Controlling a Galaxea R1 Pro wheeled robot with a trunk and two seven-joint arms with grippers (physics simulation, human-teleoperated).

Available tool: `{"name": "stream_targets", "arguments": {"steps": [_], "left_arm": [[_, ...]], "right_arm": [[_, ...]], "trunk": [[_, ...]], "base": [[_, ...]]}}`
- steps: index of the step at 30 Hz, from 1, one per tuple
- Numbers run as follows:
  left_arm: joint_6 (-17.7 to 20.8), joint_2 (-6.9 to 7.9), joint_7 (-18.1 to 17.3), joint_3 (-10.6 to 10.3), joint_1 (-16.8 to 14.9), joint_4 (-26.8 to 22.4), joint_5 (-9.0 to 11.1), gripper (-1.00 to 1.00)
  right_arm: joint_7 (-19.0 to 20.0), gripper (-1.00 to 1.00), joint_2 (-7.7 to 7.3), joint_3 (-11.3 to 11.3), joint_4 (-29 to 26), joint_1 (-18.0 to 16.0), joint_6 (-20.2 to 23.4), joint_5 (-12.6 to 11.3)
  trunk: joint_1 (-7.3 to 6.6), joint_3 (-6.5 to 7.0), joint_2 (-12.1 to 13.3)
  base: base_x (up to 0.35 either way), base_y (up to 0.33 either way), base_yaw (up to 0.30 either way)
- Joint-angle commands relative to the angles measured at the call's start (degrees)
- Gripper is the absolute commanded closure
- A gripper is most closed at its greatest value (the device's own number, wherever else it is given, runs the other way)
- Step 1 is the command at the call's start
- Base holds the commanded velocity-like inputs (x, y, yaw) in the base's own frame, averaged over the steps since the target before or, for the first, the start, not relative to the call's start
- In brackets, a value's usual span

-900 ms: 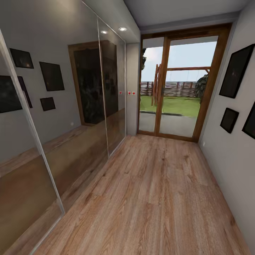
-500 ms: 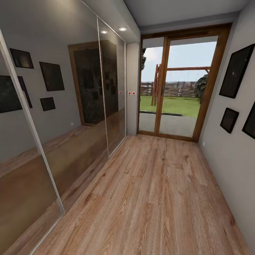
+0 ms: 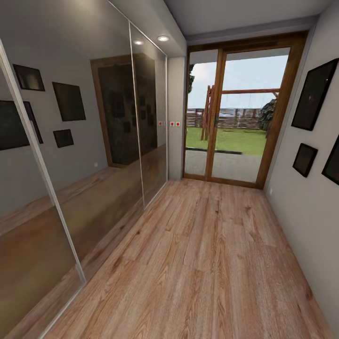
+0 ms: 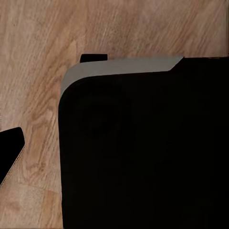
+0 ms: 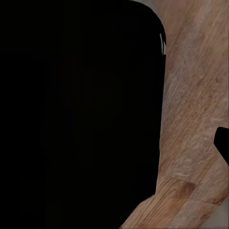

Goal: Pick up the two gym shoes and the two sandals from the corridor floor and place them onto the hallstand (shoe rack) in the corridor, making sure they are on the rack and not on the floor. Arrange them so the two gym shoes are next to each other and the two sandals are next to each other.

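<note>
mirrored wall (image 3: 70,165), glazed door (image 3: 235,117), framed pictures (image 3: 313,94)

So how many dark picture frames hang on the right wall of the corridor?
3 on the right wall: a large one highest, a small one below it, and a third cut off by the picture's edge. More may hang beyond the head view's edge.

Left wrist view: large matte black body panel (image 4: 143,152) with rounded corner and a light-grey bevelled top edge (image 4: 119,67). Right wrist view: similar black rounded panel (image 5: 76,114), no markings legible.
</note>
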Motion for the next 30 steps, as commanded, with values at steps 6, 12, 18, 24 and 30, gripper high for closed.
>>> {"name": "stream_targets", "arguments": {"steps": [6, 12, 18, 24, 30], "left_arm": [[-2.1, -0.01, 0.0, 0.0, -0.1, -1.9, -0.1, -1.00], [-4.0, 0.03, 0.0, 0.0, -0.9, -3.9, -0.2, -1.00], [-5.7, 0.13, 0.0, 0.0, -4.5, -26.9, -0.3, -1.00], [-6.6, 0.15, 0.0, 0.0, -6.7, -26.8, -0.3, -1.00], [-9.1, 0.31, 0.1, 0.0, -7.2, -25.6, -0.1, -1.00]], "right_arm": [[-0.1, -1.00, -0.01, -0.1, -2.0, 0.0, 0.0, 0.1], [-0.1, -1.00, -0.01, -0.1, -4.0, -0.1, 0.3, 0.0], [-0.1, -1.00, -0.03, -0.1, -17.7, -0.9, 0.7, -0.1], [-0.1, -1.00, -0.01, -0.1, -22.8, -1.5, 0.7, -0.2], [0.2, -1.00, 0.09, 0.1, -24.2, -1.5, 0.4, 0.1]], "trunk": [[0.00, -0.05, 0.0], [0.00, -0.05, 0.0], [0.00, -0.05, 0.0], [0.00, -0.05, 0.0], [0.00, -0.05, 0.0]], "base": [[0.000, 0.000, 0.000], [0.000, 0.000, 0.000], [0.000, 0.000, 0.000], [0.000, 0.000, 0.000], [0.000, 0.000, 0.000]]}}
